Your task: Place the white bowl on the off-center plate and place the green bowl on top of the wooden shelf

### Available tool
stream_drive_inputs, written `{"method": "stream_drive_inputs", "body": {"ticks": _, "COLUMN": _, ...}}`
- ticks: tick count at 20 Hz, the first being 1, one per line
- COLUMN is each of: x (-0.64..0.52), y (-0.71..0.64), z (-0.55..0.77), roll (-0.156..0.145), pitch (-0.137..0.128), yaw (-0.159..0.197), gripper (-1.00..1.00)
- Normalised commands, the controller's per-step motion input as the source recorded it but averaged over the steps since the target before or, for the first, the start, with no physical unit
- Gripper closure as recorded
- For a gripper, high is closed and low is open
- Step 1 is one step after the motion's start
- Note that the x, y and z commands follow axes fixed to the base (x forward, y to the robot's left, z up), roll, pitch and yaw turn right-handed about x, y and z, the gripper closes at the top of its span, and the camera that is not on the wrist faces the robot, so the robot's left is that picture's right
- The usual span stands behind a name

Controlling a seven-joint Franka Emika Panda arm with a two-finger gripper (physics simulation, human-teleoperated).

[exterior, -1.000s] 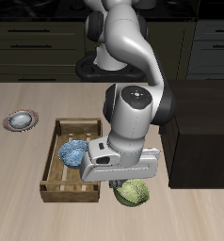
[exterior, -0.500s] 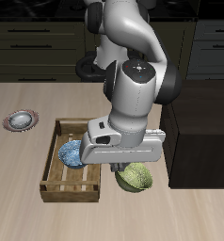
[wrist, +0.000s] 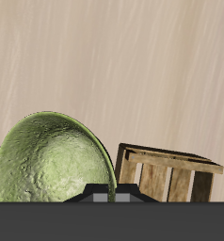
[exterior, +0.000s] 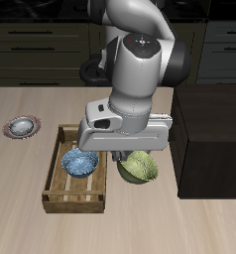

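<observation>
Exterior view, scanned from 9 o'clock to 3 o'clock.

1. At 9 o'clock, well apart from the arm, the small glossy white bowl [exterior: 22, 125] sits on the small round off-center plate [exterior: 8, 128] with the reddish-pink rim. Judged from this, the first half of the task is complete.

2. At about 7 o'clock, the pale slatted wooden tray [exterior: 57, 190] rests on the light wood bench [exterior: 31, 218]. The round blue patterned bowl [exterior: 79, 164] lies inside it. Neither item belongs to the task.

3. Just beside the tray, at about 6 o'clock, the mottled yellow-green speckled bowl [exterior: 140, 168] hangs tilted beneath the tool [exterior: 123, 155]. The wrist view shows the same bowl [wrist: 50, 160] close against the tool, tipped with its hollow facing the camera, with the bench and a corner of the tray [wrist: 168, 172] behind it. The fingertips are hidden, so jaw opening cannot be read; the bowl's tilted, raised pose suggests that the tool grips its rim.

4. At 3 o'clock stands the tall, very dark brown wooden shelf [exterior: 211, 109]. Its flat top is bare.

Remaining work: carry the green bowl over the shelf top, lower it and release it there.
</observation>
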Motion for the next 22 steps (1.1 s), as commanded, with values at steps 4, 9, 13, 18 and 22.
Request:
{"method": "stream_drive_inputs", "body": {"ticks": 4, "x": -0.37, "y": -0.07, "z": 0.51, "roll": 0.01, "pitch": -0.051, "yaw": -0.035, "gripper": 1.0}}
{"method": "stream_drive_inputs", "body": {"ticks": 9, "x": -0.29, "y": -0.08, "z": 0.48, "roll": -0.007, "pitch": -0.047, "yaw": -0.011, "gripper": 1.0}}
{"method": "stream_drive_inputs", "body": {"ticks": 13, "x": -0.2, "y": -0.03, "z": 0.38, "roll": 0.007, "pitch": -0.039, "yaw": -0.012, "gripper": 1.0}}
{"method": "stream_drive_inputs", "body": {"ticks": 18, "x": -0.32, "y": 0.02, "z": 0.52, "roll": 0.018, "pitch": -0.065, "yaw": -0.004, "gripper": 1.0}}
{"method": "stream_drive_inputs", "body": {"ticks": 22, "x": -0.24, "y": -0.05, "z": 0.38, "roll": 0.0, "pitch": -0.041, "yaw": -0.017, "gripper": 1.0}}
